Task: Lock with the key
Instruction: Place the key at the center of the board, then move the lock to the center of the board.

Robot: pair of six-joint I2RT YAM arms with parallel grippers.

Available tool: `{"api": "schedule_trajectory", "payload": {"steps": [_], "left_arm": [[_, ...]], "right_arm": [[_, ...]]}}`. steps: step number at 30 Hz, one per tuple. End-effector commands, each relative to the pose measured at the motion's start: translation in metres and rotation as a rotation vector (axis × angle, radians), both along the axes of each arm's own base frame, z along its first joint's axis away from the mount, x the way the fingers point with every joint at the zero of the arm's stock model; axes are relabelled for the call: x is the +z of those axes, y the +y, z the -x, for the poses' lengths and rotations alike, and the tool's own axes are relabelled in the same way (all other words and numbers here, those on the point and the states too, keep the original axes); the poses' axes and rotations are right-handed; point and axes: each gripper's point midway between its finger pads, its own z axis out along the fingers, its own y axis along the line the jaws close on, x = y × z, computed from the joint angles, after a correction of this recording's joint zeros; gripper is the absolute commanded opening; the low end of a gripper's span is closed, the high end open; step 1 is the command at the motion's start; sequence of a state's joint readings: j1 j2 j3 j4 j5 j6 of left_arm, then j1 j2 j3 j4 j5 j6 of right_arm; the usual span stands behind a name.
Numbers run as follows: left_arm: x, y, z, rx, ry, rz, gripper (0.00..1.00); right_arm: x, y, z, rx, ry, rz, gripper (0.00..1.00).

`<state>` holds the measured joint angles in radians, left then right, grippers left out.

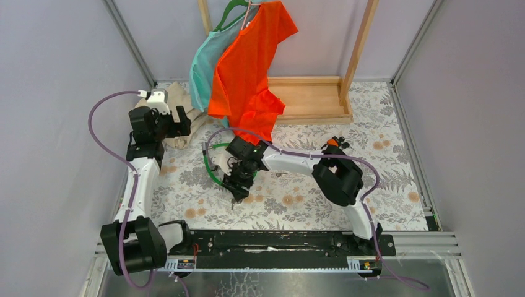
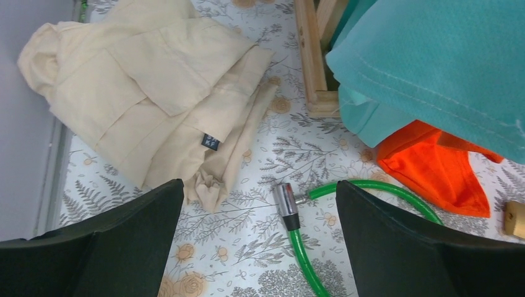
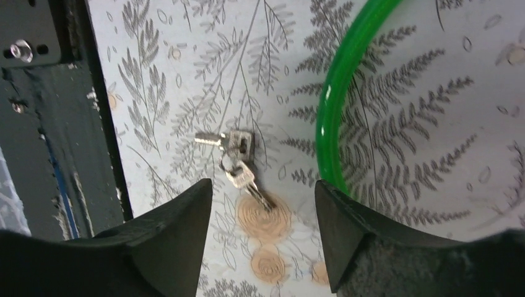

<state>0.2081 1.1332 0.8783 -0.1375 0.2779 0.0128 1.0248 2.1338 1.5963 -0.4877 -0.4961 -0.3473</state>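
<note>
We are holding our right gripper (image 3: 263, 185) spread, pinching nothing, above two bare metal keys (image 3: 235, 158) that are lying just beside the green cable (image 3: 334, 105). Our left gripper (image 2: 260, 185) is hanging wide open over the beige cloth's edge. The key (image 1: 333, 142), orange-headed, is lying well to the right of the cable, beside our right arm (image 1: 337, 176)

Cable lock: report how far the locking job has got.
Done: the green cable loop looks closed at its metal barrel. In hand: nothing; left end effector and right end effector stand open, the right over small bare keys. Remaining: orange key sits untouched; locking unconfirmed.
</note>
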Motion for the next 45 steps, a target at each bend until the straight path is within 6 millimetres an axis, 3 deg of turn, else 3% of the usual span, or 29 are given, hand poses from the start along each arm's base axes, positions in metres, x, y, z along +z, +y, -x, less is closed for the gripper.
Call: {"api": "schedule_trajectory", "payload": {"steps": [1, 8, 14, 21, 33, 45], "left_arm": [[0.01, -0.02, -0.005, -0.12, -0.035, 0.045, 1.0], [0.001, -0.046, 0.004, -0.295, -0.028, 0.034, 1.0], [-0.02, -0.06, 0.013, -0.376, 0.007, -0.015, 1.0], [-0.047, -0.093, 0.03, -0.525, 0.057, -0.088, 1.0], [-0.076, -0.131, 0.051, -0.673, 0.111, -0.154, 1.0], [-0.089, -0.149, 0.068, -0.754, 0.129, -0.201, 1.0]], "right_arm": [[0.05, -0.015, -0.025, -0.037, -0.143, -0.066, 0.7], [0.081, -0.07, -0.064, -0.15, -0.246, -0.115, 0.89], [0.101, -0.137, -0.107, -0.325, -0.373, -0.089, 0.96], [0.119, -0.205, -0.136, -0.523, -0.502, -0.088, 0.99], [0.109, -0.31, -0.169, -0.815, -0.477, 0.035, 0.99], [0.092, -0.367, -0.208, -0.953, -0.419, 0.1, 0.99]]}}
